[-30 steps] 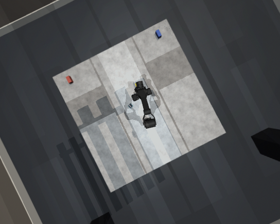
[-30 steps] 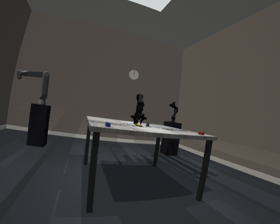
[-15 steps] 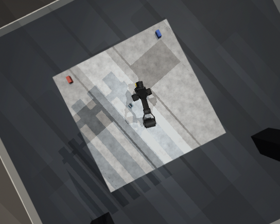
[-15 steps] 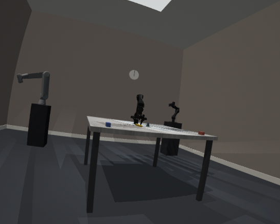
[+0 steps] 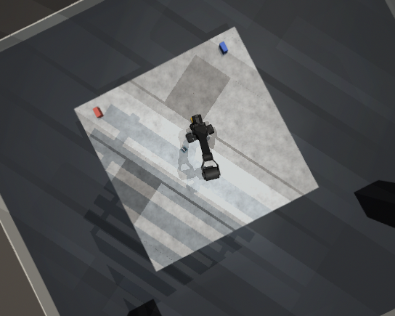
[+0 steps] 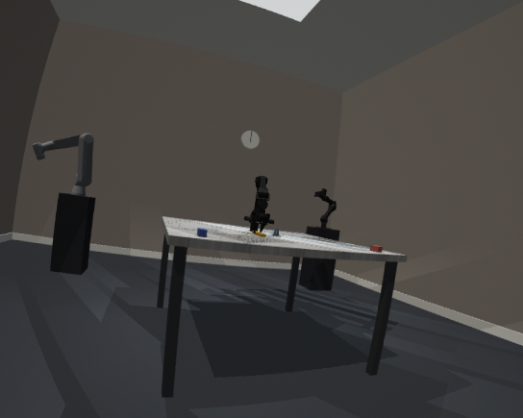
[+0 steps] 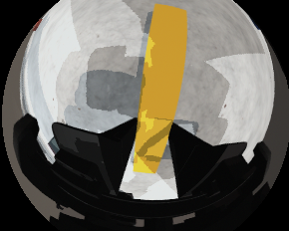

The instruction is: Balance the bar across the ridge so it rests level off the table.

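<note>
The yellow bar (image 7: 166,65) (image 6: 260,233) lies low at the table top, and only a sliver shows in the top view. My gripper (image 7: 153,123) (image 6: 258,232) points down and is shut on the bar near one end, with a fingertip against each long side. Most of the bar extends beyond the fingers in the wrist view. The ridge (image 5: 184,149) (image 6: 276,233) is a small grey-blue wedge standing on the table, apart from the bar, with nothing resting on it. Whether the bar touches the table is too small to tell.
A red block (image 5: 97,112) (image 6: 376,248) sits near one table corner, and a blue block (image 5: 223,47) (image 6: 202,232) near another. Both are far from the gripper. The arm stands over the middle of the table (image 5: 270,135). Two other arms stand on pedestals off the table.
</note>
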Controlling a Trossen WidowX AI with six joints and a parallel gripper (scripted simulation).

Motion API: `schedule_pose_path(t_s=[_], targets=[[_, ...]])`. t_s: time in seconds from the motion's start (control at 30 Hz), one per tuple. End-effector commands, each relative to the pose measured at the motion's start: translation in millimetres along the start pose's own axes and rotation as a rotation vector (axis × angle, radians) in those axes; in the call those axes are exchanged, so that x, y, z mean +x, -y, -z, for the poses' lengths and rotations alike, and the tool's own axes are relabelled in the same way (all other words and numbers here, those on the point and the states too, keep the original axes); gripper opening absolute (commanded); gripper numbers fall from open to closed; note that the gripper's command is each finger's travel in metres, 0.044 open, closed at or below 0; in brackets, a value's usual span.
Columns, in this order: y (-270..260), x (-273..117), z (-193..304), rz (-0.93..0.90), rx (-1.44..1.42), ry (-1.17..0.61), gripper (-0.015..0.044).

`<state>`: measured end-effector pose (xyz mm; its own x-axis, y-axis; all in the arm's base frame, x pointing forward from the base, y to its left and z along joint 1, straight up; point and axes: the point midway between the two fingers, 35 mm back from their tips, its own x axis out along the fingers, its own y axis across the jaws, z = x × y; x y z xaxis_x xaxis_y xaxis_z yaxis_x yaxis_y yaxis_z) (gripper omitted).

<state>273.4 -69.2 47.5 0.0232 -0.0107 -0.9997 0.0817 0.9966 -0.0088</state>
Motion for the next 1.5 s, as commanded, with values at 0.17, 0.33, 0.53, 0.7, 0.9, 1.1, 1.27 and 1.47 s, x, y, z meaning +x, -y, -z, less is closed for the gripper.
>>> schedule_pose_path(t_s=[0.17, 0.33, 0.53, 0.7, 0.9, 1.1, 1.27, 1.47], targets=[[0.3, -13.7, -2.4, -0.001, 0.001, 0.001, 0.0000], [0.5, -26.3, -3.9, -0.001, 0.001, 0.001, 0.0000], [0.7, -41.2, -4.9, -0.002, 0.002, 0.002, 0.0000], [0.6, -53.8, -5.0, -0.002, 0.003, 0.002, 0.0000], [0.5, -69.0, -4.3, -0.003, 0.004, 0.002, 0.0000], [0.2, -84.3, -2.7, -0.004, 0.005, 0.002, 0.0000], [-0.2, -96.6, -0.8, -0.004, 0.005, 0.002, 0.0000], [-13.9, -98.5, 2.3, -0.006, 0.093, 0.002, 0.0000]])
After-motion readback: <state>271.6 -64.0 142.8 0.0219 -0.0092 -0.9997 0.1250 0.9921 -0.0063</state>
